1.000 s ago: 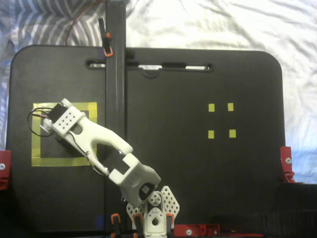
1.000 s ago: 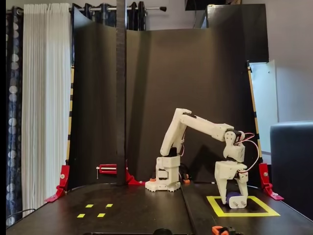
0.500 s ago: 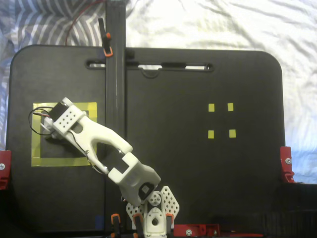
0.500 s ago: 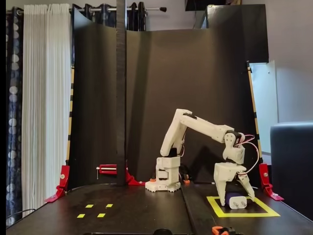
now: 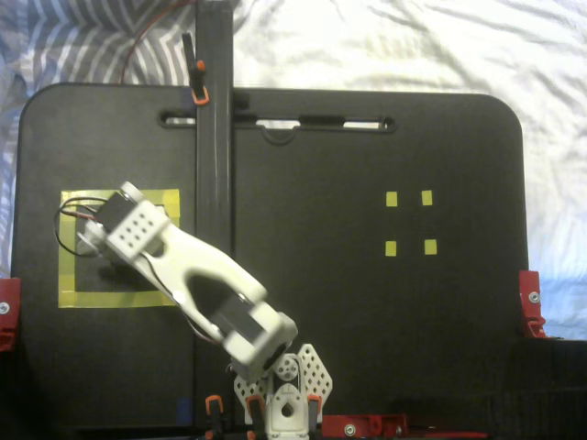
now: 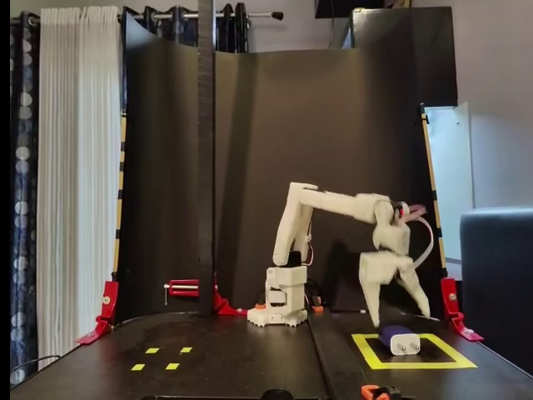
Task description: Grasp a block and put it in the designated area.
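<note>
The block [image 6: 400, 339] lies inside the designated area [image 6: 367, 352], on the black surface. Above it the gripper [image 6: 400, 317] hangs with its 2 fingers apart, holding nothing.

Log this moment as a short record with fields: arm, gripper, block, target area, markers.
arm: white, reaching over the yellow tape square in a fixed view from above
gripper: gripper open, fingers spread, pointing down, just above the block
block: dark blue plug adapter lying on the black surface inside the tape square, not held; hidden under the arm in the view from above
target area: yellow tape outline on the black board
markers: four small yellow squares, apart from the tape square, nothing on them
</note>
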{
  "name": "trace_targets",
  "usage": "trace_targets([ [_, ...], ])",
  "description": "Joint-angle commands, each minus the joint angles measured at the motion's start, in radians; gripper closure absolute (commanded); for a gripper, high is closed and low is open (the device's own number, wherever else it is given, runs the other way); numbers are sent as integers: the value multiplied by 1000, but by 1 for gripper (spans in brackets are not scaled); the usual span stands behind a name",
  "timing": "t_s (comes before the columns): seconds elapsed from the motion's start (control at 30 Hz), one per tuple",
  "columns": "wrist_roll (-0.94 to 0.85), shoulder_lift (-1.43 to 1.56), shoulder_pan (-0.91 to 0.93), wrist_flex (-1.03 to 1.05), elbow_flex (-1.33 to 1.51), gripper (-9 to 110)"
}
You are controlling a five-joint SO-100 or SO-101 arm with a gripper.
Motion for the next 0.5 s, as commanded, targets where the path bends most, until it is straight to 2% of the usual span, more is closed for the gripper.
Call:
trace_targets([
  [0.0, -6, 100, -2, 49, -8, 59],
  [0.33, -6, 186, 5, 95, -8, 60],
  [0.47, -6, 186, 12, 84, -9, 68],
])
